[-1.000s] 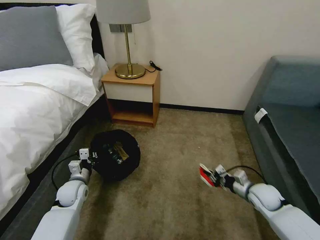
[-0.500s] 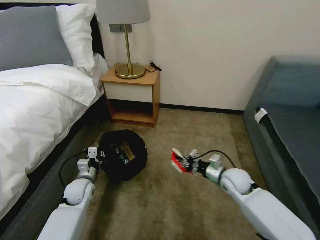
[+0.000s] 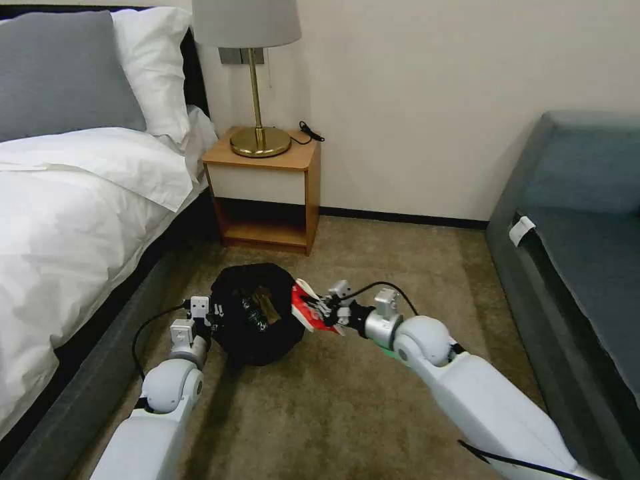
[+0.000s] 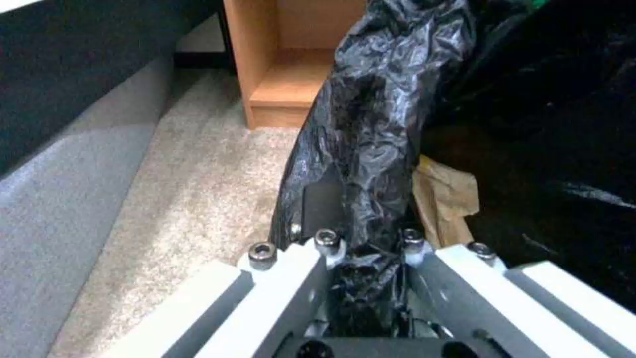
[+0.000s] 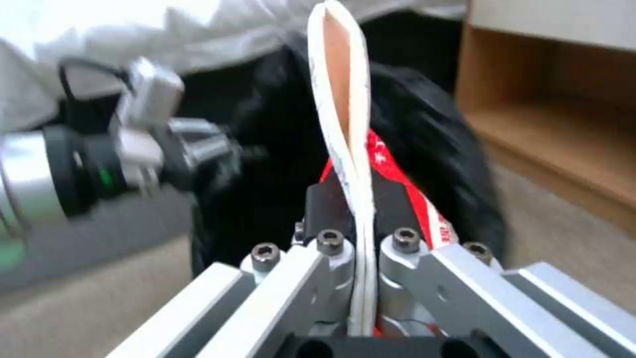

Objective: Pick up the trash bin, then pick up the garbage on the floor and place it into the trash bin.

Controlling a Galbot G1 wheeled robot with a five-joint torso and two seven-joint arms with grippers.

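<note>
- We are pinching the flattened red-and-white carton edgewise in our right claw; it looks light and bendy.
- Our left claw is clamping the trash bin by its soft, crinkly bagged rim.

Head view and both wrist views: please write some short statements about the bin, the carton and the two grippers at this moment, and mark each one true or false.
1. The left gripper is shut on the crinkled black bag at the rim of the small round trash bin. True.
2. The right gripper is open and holds nothing. False: it is shut on the flattened red-and-white carton.
3. The carton lies flat on the beige carpet. False: it is held off the floor at the bin's rim.
4. Crumpled brown paper is inside the bin. True.
5. The bin stands on the wooden nightstand. False: it is lower, in front of it.
</note>
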